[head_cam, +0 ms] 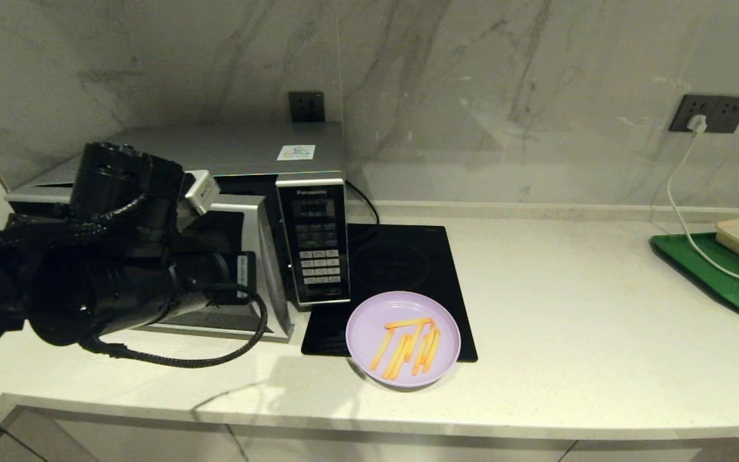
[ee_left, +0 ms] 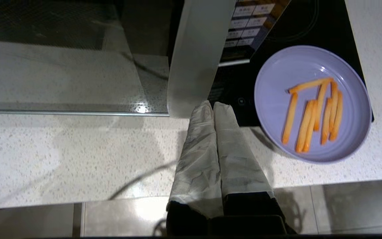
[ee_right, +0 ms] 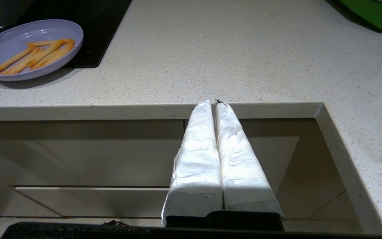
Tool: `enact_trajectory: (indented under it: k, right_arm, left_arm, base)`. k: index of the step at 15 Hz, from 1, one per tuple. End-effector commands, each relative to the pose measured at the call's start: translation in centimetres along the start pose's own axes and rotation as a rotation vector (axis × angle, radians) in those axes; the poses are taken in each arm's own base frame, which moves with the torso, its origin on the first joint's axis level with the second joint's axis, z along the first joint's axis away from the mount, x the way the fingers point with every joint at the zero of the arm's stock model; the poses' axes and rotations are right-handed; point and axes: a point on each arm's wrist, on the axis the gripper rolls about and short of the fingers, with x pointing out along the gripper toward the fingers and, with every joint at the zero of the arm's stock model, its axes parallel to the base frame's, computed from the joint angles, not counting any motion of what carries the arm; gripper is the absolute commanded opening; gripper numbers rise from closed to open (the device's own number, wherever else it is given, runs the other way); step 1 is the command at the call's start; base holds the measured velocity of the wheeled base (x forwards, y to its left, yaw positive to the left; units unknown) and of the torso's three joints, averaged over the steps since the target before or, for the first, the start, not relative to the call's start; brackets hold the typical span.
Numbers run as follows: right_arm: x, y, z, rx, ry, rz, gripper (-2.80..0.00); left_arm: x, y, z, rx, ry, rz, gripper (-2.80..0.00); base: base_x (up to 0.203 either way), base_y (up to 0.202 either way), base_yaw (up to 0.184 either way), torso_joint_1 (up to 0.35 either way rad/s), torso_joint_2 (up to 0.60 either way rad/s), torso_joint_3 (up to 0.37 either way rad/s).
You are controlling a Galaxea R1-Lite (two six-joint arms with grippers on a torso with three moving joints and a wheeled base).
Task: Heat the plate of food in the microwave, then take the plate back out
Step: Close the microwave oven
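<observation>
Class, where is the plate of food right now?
In the head view, the plate of food sits outside, right of the microwave, overlapping the black hob's front edge.

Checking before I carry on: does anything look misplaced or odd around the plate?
Slightly: the plate of food sits half on the black induction hob, its near rim overhanging onto the counter. Fries lie inside it, nothing spilled. The microwave door stands ajar.

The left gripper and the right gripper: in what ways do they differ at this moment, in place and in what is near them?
The left gripper is up over the counter, its tips at the edge of the microwave door, which stands ajar; the right gripper hangs below the counter's front edge, touching nothing. The plate of food lies close beside the left gripper, but well away from the right gripper. Both are shut, with white-wrapped fingers, and hold nothing.
</observation>
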Motion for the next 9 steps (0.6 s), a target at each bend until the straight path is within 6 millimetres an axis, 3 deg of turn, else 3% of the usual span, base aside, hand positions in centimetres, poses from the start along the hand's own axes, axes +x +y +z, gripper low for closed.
enact_trajectory:
  k: [1, 5, 9]
  right_arm:
    - [0.0, 0.0, 0.0, 0.000, 0.002, 0.000, -2.80]
    - [0.0, 0.0, 0.0, 0.001, 0.002, -0.001, -2.80]
    - [0.0, 0.0, 0.0, -0.001, 0.002, -0.001, -2.80]
  left_arm:
    - [1.5, -0.5, -0.2, 0.008, 0.003, 0.006, -2.80]
    - [3.3, -1.0, 0.0, 0.038, -0.046, 0.013, -2.80]
    - [3.4, -0.9, 0.1, 0.120, -0.057, 0.036, -2.80]
  base:
    - [0.000, 0.000, 0.000, 0.000, 0.00, 0.000]
    - [0.000, 0.000, 0.000, 0.000, 0.00, 0.000]
    - [0.000, 0.000, 0.000, 0.000, 0.00, 0.000]
